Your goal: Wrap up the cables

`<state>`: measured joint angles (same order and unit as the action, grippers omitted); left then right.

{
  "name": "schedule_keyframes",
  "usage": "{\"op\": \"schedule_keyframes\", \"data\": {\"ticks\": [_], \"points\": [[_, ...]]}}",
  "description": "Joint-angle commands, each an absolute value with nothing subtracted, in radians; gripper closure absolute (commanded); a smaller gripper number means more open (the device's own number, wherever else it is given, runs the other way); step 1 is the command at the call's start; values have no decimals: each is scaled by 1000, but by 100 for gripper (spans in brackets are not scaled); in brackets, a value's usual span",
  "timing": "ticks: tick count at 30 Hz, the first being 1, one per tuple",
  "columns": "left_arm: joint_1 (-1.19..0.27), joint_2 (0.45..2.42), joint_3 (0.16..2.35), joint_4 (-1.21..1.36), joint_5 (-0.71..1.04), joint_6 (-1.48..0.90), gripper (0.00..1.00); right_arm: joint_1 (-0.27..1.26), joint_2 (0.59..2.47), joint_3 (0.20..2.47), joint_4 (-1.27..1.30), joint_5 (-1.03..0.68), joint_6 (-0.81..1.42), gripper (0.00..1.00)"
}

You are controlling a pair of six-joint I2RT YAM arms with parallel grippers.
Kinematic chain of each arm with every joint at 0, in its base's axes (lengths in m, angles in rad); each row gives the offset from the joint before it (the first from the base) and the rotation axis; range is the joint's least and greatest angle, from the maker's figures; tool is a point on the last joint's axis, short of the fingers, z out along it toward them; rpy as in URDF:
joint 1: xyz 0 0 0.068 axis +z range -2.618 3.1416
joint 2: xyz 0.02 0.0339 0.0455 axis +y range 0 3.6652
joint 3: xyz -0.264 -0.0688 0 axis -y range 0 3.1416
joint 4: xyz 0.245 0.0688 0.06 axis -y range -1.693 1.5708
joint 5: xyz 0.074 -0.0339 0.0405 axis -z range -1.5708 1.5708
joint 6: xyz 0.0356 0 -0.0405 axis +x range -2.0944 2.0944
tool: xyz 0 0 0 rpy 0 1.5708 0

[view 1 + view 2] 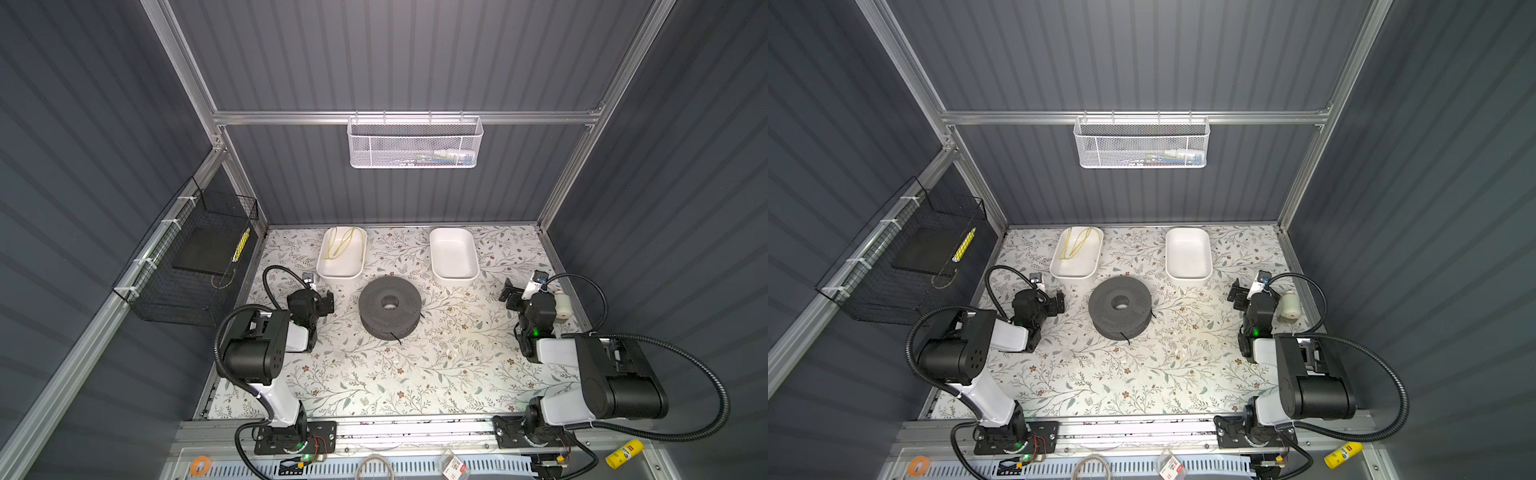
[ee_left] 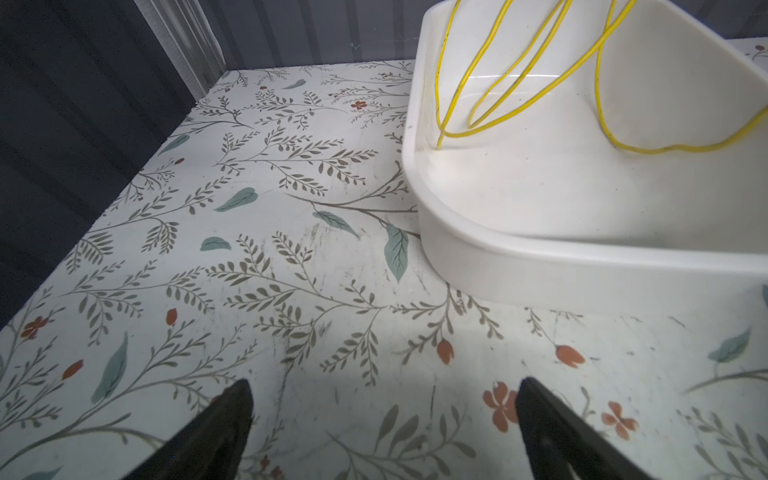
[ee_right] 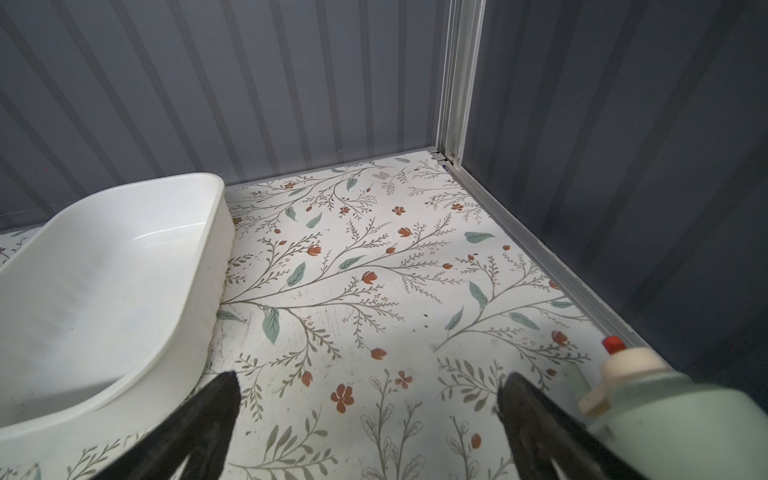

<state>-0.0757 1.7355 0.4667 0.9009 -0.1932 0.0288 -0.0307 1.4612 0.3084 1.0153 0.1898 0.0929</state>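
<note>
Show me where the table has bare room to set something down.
Widest: the table in front, between the spool and the arm bases. A strip runs between the left tray and the right tray. Crowded: the right edge, where the bottle sits beside the open right end effector, and around the left end effector by the left tray.

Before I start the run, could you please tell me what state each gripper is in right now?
Left gripper: open, holding nothing.
Right gripper: open, holding nothing.
</note>
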Motion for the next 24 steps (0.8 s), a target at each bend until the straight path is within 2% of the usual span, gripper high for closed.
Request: {"op": "schedule_keyframes", "data": {"ticks": [1,24], "points": [[-74,1718,474,912,-199,15,1,-26,1457,304,1014,201,83,1],[-77,1718,471,918,-201,20,1,-6,1461,298,1032,209,58,1]]}}
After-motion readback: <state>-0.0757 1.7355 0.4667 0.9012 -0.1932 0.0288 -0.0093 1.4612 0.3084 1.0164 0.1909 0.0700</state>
